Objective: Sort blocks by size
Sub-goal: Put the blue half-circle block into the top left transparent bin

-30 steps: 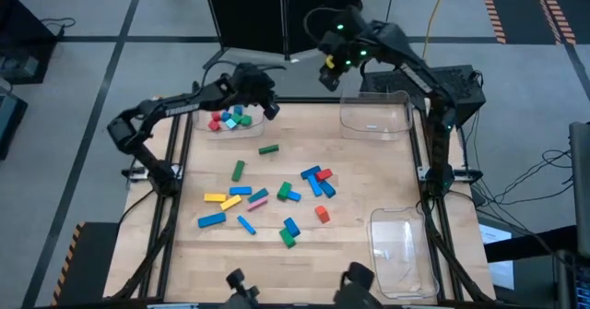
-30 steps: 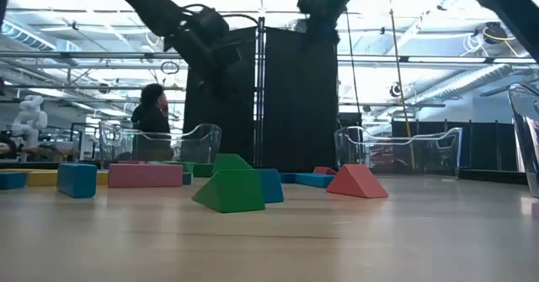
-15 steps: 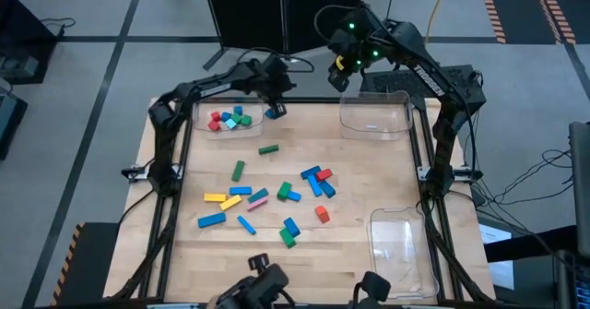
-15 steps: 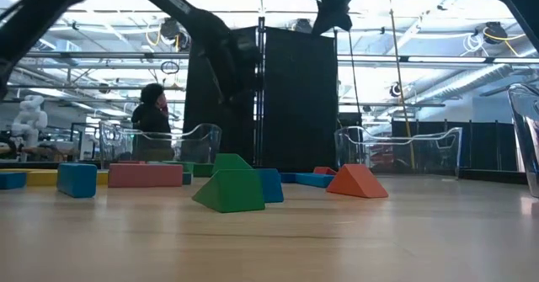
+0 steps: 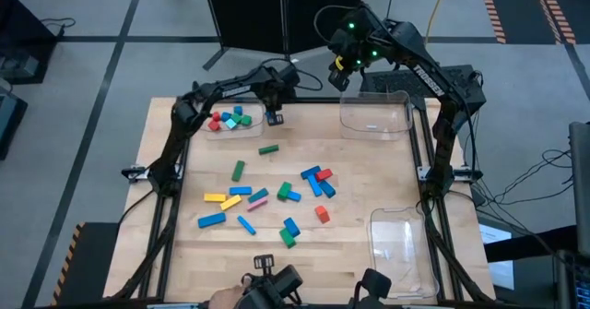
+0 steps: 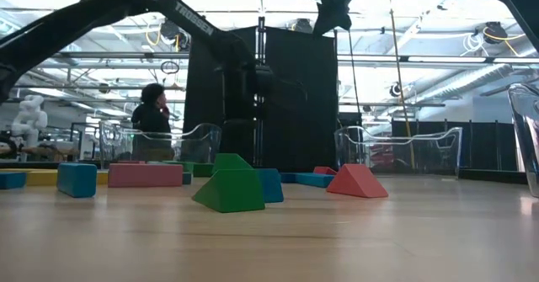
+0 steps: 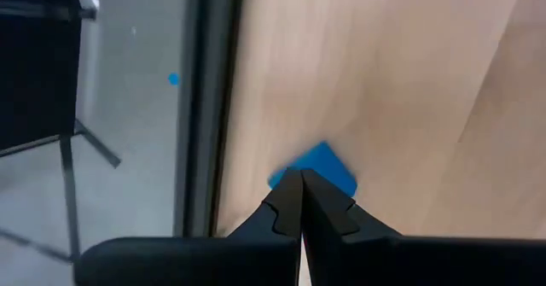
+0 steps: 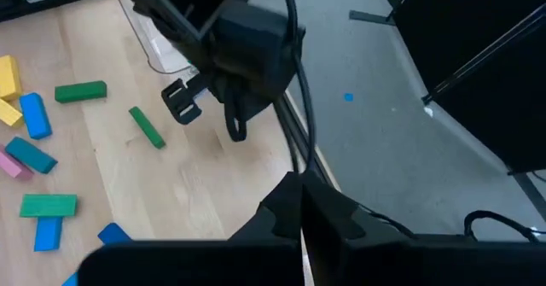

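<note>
Closest to the low camera, a green wedge block [image 6: 229,190] lies on the wooden table [image 5: 369,161], with a red wedge block [image 6: 357,182] to one side and a pink bar [image 6: 145,175] and a blue bar [image 6: 77,180] to the other. Seen from above, most of the blocks [image 5: 277,196] are scattered over the middle of the table, and one empty clear tray [image 5: 403,252] stands at the near right corner. Farther back, a green bar [image 5: 268,148] lies alone. At the far left, a second clear tray [image 5: 232,122] holds several small blocks in red, green, blue and teal. Just beside this tray the left gripper [image 5: 274,117] points down with its fingers pressed together; a small blue block [image 7: 317,170] lies on the wood right under the fingertips, and it is not pinched. Beyond the far edge, above a third clear tray [image 5: 375,115], the right gripper [image 5: 337,77] hangs in the air with its fingers also pressed together and nothing between them.
</note>
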{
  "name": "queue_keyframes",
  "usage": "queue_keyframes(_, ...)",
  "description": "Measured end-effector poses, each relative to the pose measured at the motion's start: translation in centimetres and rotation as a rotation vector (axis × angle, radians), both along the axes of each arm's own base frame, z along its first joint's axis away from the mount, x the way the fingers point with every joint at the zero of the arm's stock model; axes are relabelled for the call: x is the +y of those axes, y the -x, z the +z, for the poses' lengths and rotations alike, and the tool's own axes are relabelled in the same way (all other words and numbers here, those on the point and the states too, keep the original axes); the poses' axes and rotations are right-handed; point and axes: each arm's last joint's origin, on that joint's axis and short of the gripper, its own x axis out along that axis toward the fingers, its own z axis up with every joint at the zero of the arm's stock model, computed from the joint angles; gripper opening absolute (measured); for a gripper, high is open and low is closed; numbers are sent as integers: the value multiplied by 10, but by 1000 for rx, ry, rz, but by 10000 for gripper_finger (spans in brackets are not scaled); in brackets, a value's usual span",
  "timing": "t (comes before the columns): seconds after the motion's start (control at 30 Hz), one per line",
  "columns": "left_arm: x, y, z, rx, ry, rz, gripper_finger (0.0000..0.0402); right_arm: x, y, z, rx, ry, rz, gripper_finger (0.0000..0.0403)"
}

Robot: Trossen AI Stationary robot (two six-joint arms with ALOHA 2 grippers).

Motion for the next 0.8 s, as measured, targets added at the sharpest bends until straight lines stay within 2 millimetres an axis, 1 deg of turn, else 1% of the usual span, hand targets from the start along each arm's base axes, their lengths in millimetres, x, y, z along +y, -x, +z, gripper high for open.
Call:
queue_keyframes(0.13,-2,5,-1,75,-11,9,0,0,0,0,4,7,9,0)
queue_keyframes(0.27,3,10,0,113,-44,38,0,0,0,0,6,11,16,0)
queue_keyframes(0.47,10,16,2,111,-56,60,0,0,0,0,7,13,19,0)
queue_keyframes(0.67,8,8,3,63,-89,67,0,-1,-1,1,-1,22,23,0)
queue_keyframes(0.8,2,-1,1,49,-103,29,0,-1,-1,1,-4,25,23,0)
